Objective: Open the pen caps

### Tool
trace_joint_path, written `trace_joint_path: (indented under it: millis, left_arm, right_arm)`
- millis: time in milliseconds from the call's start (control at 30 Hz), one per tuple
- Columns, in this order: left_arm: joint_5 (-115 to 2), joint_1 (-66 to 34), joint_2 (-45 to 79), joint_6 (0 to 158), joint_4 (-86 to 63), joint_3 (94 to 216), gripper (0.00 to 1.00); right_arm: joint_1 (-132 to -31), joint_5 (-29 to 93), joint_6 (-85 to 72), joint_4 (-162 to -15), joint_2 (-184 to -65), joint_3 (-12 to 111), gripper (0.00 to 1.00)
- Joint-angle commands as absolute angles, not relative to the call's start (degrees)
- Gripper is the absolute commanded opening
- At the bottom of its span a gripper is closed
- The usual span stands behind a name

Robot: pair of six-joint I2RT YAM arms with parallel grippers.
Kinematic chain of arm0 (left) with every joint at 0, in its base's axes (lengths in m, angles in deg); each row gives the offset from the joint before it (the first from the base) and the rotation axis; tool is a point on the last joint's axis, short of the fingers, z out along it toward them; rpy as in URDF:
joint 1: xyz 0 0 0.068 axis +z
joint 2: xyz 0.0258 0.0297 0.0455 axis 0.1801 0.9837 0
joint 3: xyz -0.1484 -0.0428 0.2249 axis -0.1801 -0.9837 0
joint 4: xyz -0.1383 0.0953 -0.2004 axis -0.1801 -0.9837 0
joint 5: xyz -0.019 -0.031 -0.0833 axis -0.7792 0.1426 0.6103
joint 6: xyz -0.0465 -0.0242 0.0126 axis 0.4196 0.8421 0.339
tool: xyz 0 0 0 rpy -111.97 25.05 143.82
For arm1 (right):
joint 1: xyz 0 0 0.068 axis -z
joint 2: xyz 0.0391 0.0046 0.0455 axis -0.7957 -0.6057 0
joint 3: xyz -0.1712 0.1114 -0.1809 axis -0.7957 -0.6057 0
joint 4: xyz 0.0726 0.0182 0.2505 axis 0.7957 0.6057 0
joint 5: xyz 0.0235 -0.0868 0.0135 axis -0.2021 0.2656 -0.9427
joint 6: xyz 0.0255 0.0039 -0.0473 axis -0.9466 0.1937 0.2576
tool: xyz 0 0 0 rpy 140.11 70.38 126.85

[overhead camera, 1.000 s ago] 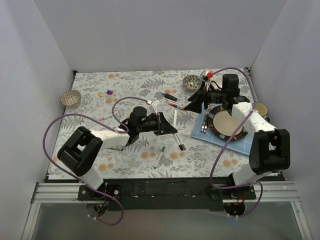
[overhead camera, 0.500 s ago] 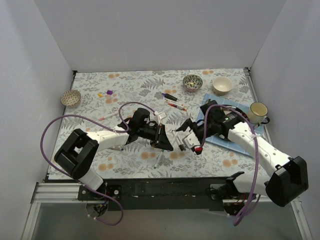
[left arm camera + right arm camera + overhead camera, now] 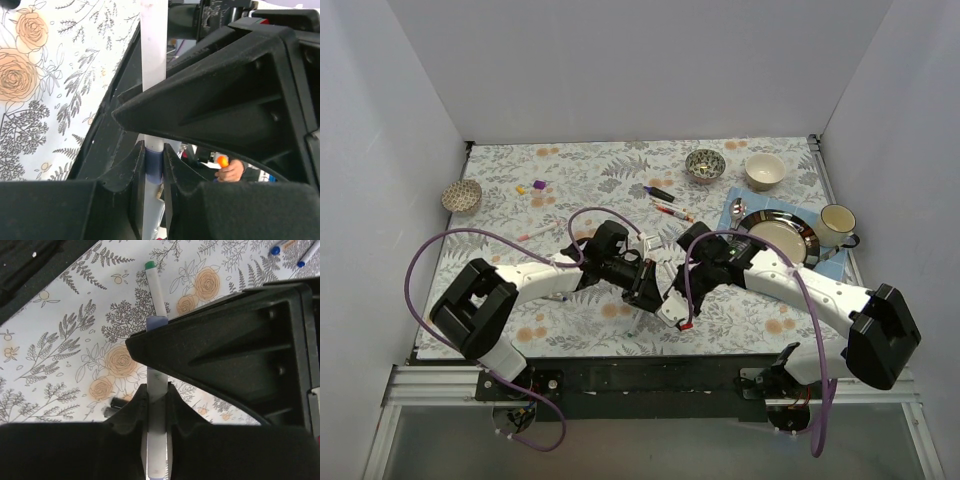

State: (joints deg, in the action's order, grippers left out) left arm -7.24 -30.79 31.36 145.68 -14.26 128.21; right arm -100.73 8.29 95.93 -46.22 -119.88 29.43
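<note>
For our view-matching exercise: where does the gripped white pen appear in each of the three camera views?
Top external: hidden where left gripper and right gripper meet, near centre.
Left wrist: white pen upright, left of centre.
Right wrist: the pen upright, bottom centre.
Shared landmark: floral tablecloth.

The right gripper [image 3: 670, 300] has swung in beside the left gripper [image 3: 648, 290] (its fingers now pinch a white pen [image 3: 157, 420]).
</note>
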Motion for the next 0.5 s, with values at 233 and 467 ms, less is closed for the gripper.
trace_joint_path:
  millis: [233,467]
  left_arm:
    - [-14.65,-30.76,24.64,133.11,-34.37,133.89,0.00]
    - [-13.61,-30.76,21.21,130.73,-38.16,132.48,0.00]
  right_arm:
    - [-96.78,25.43,96.85,-50.09,-116.20,25.30,0.01]
    - [-87.18,22.79,100.46,-50.09,-113.29,27.14,0.01]
